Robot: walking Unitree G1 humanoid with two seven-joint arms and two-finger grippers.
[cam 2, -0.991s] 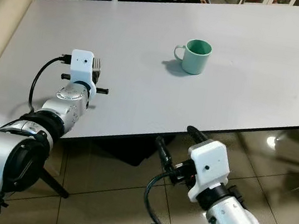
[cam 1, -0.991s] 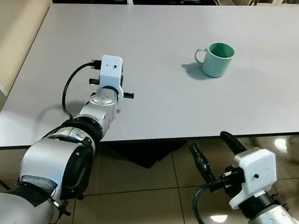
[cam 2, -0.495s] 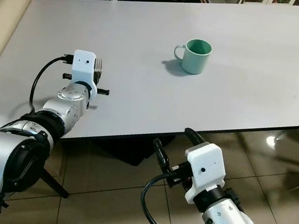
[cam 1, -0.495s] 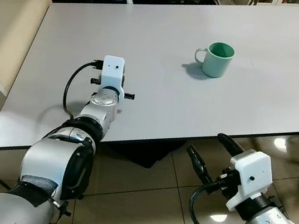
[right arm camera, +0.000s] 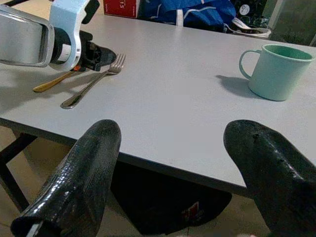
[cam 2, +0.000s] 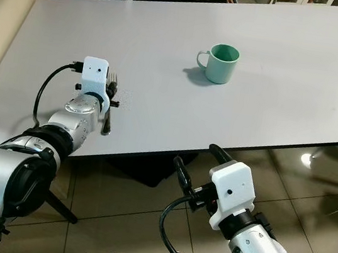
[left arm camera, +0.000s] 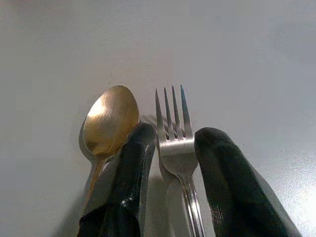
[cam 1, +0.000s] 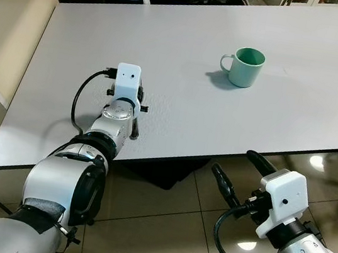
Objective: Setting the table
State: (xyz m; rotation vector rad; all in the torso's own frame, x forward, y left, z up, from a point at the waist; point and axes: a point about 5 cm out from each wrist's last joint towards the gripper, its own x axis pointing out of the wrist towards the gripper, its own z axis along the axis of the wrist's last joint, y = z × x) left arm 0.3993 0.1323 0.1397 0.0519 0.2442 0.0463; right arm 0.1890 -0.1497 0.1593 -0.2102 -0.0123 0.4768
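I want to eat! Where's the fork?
The fork lies on the table, on its left side near the front edge, between the left gripper's open fingers, with the gold spoon right beside it.

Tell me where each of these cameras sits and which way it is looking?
Eye views: on the head, looking down at the grey table, green mug, both silver arms.
Left wrist view: looks along the left gripper, its fingers either side of the fork, gold spoon beside.
Right wrist view: in front of the table edge, right gripper open.
Shared: both wrist views show the fork.
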